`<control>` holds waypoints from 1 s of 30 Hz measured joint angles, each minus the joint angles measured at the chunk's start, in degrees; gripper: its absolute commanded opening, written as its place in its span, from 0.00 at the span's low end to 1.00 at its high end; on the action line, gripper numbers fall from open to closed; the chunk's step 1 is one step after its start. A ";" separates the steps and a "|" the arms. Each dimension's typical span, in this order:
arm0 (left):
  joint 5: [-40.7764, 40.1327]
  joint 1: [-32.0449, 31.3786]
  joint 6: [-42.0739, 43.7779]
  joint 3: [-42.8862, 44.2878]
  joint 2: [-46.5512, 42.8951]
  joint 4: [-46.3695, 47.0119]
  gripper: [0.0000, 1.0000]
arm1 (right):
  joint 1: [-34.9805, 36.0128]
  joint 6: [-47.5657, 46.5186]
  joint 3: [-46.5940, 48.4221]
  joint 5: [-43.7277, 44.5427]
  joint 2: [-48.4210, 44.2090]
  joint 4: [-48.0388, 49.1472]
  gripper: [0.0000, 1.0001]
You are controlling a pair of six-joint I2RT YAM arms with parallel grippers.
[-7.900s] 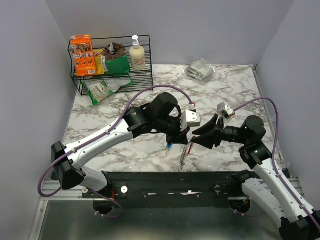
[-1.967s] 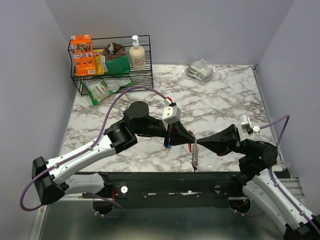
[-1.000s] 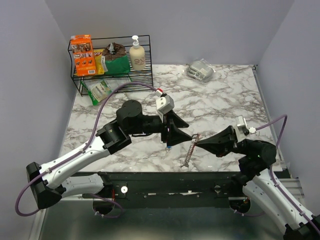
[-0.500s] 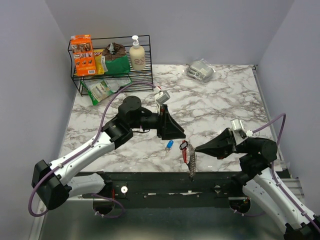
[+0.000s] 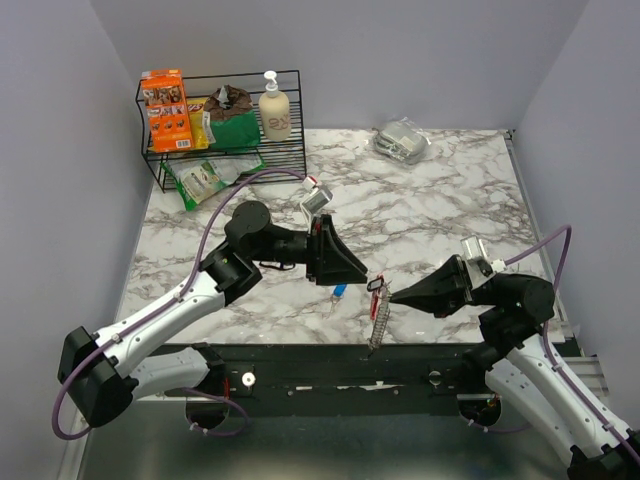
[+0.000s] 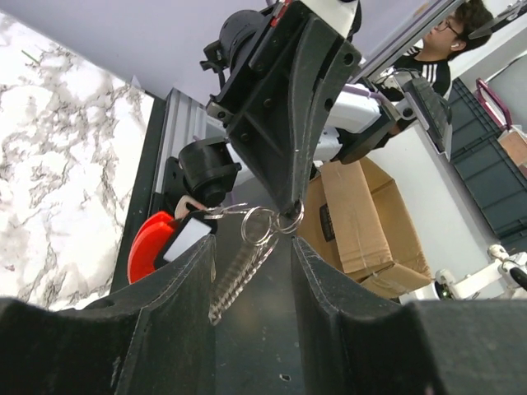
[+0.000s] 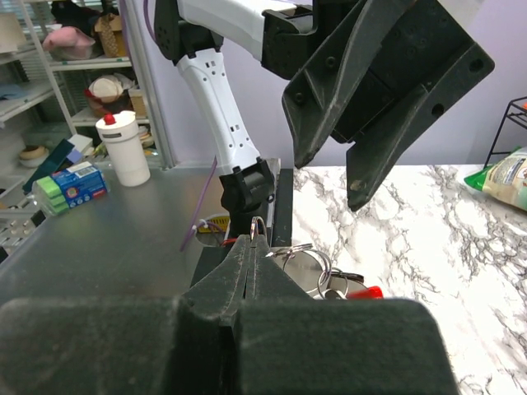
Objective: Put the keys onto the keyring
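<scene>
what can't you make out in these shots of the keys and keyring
- Top view: whether any key already hangs on the keyring; too small.
- Top view: how many keys lie with the blue-headed key; too small to count.
- Right wrist view: the red clip, mostly hidden behind the right gripper.

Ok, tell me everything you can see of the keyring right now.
The keyring is silver metal: a few small linked rings, a short twisted-looking chain and a curved red clip. The right tool is shut on one ring, holding it by the front edge of the table; the clip sits beside the rings and the chain hangs slantwise below.
</scene>
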 measured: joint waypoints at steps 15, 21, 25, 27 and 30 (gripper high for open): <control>-0.31 -0.15 -8.39 -1.42 3.37 5.09 0.46 | 0.00 0.00 0.00 0.07 0.02 -0.02 0.00; -0.24 -1.68 -10.64 -1.42 6.80 6.99 0.45 | 0.00 -0.02 0.00 0.07 -0.09 -0.02 0.00; -0.04 -2.73 -11.63 -1.42 8.39 7.63 0.43 | 0.00 -0.15 0.00 0.09 -0.37 -0.11 0.00; 0.00 -2.93 -11.89 -1.42 8.50 7.76 0.42 | 0.00 -0.22 0.00 0.15 -0.70 -0.24 0.00; 0.31 -3.28 -12.57 -1.42 8.50 9.07 0.39 | 0.00 -0.26 0.00 0.33 -0.92 -0.33 0.00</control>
